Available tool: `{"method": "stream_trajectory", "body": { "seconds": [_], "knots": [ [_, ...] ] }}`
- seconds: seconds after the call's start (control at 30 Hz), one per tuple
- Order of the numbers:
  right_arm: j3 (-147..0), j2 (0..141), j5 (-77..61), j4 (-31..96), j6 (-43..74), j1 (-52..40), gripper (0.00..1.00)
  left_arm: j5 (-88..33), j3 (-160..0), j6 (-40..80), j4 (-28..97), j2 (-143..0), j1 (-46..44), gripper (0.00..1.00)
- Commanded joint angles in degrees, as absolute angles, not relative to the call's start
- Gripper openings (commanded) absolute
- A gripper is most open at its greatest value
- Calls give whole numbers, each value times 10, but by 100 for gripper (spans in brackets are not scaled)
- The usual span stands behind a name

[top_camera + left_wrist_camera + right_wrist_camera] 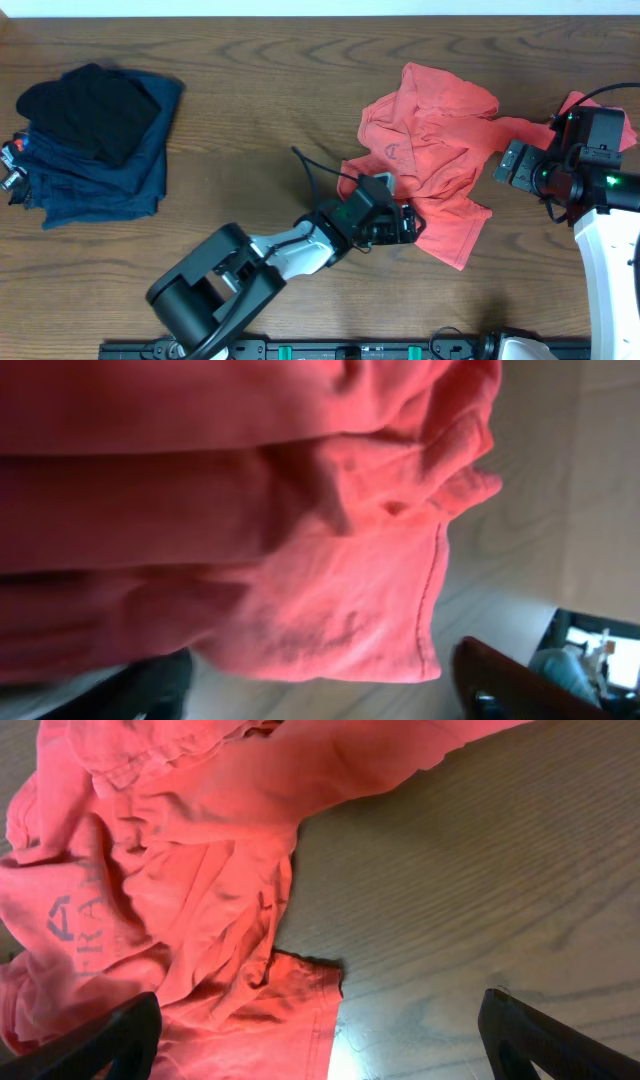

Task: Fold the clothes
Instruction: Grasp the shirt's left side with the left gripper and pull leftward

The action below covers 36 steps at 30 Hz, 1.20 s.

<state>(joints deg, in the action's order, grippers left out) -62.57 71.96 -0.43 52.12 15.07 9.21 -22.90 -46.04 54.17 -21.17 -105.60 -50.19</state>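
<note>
The coral-red T-shirt lies crumpled on the wooden table at centre right. Its chest lettering shows faintly in the right wrist view. My left gripper is open at the shirt's lower left edge. In the left wrist view the shirt fills most of the picture, and a hemmed corner hangs between the open fingers. My right gripper is open at the shirt's right side. In the right wrist view a hemmed edge of the shirt lies between its fingers, nearer the left one.
A pile of navy blue folded garments with a black garment on top sits at the far left. A black cable runs from the left arm. Part of the shirt shows past the right arm.
</note>
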Motion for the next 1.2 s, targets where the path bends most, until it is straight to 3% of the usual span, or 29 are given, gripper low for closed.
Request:
{"method": "stream_trajectory", "body": {
  "seconds": [0.0,0.07,0.13,0.3,0.53,0.77,0.9,1.17],
  "knots": [
    [-630,719,-2,524,158,96,99,-182,-452,577,-199,-1100,-512,71],
    [-630,719,-2,524,158,96,99,-178,-452,577,-198,-1105,-512,62],
    [-630,719,-2,525,158,96,99,-165,-452,567,-199,-1105,-512,43],
    [-630,719,-2,528,158,96,99,-130,-453,513,-198,-1095,-491,7],
    [-630,719,8,532,158,96,99,-155,-452,503,-137,-1047,-424,6],
    [-630,728,61,578,171,116,98,-170,-452,433,157,-853,-320,6],
    [-629,761,60,587,171,133,98,-95,-452,379,289,-711,-234,6],
    [-629,852,56,534,166,133,98,-38,-452,379,363,-568,-157,6]
  ]
}}
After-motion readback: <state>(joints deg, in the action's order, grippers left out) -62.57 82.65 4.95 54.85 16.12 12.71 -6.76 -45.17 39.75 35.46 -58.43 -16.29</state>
